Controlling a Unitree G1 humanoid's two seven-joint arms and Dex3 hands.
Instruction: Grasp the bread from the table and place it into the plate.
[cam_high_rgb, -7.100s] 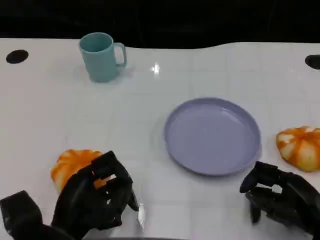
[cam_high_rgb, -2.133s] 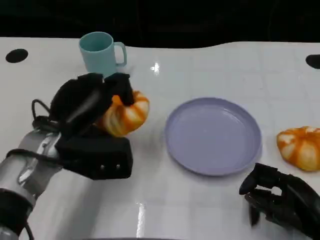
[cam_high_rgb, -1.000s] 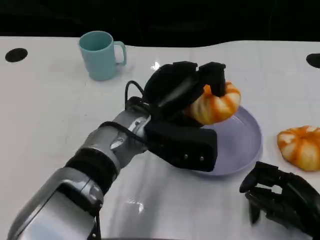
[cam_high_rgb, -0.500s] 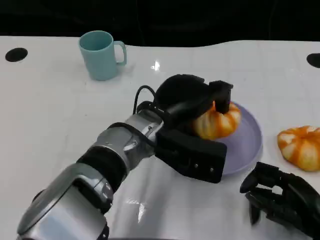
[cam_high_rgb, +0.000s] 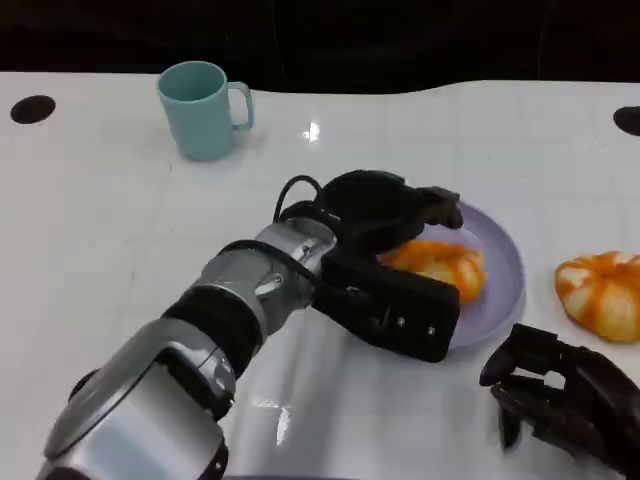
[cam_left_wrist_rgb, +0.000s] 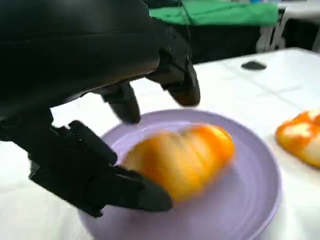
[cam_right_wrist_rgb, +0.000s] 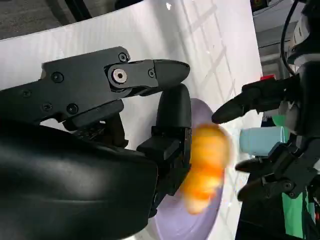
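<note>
On the lavender plate (cam_high_rgb: 500, 290), which sits on a white table (cam_high_rgb: 120, 230), lies an orange-and-white striped bread (cam_high_rgb: 440, 266), blurred in both wrist views. The left hand (cam_high_rgb: 385, 215) reaches over the plate from its left side, the silver forearm stretching back toward the lower left. Its fingers (cam_left_wrist_rgb: 175, 75) are spread above and around the bread, and the left wrist view shows gaps between them and the loaf, so the hand is open and grips nothing; the thumb (cam_left_wrist_rgb: 100, 175) lies low at the plate's near rim, just beside the bread. To the right of the plate, apart from it, a second striped bread (cam_high_rgb: 600, 292) rests on the table. The right hand (cam_high_rgb: 565, 400) sits near the plate's lower right edge, off the plate, its fingers curled inward with nothing in them. Far behind the plate and to its left stands a teal mug (cam_high_rgb: 203, 110), upright, handle pointing toward the plate's side.
</note>
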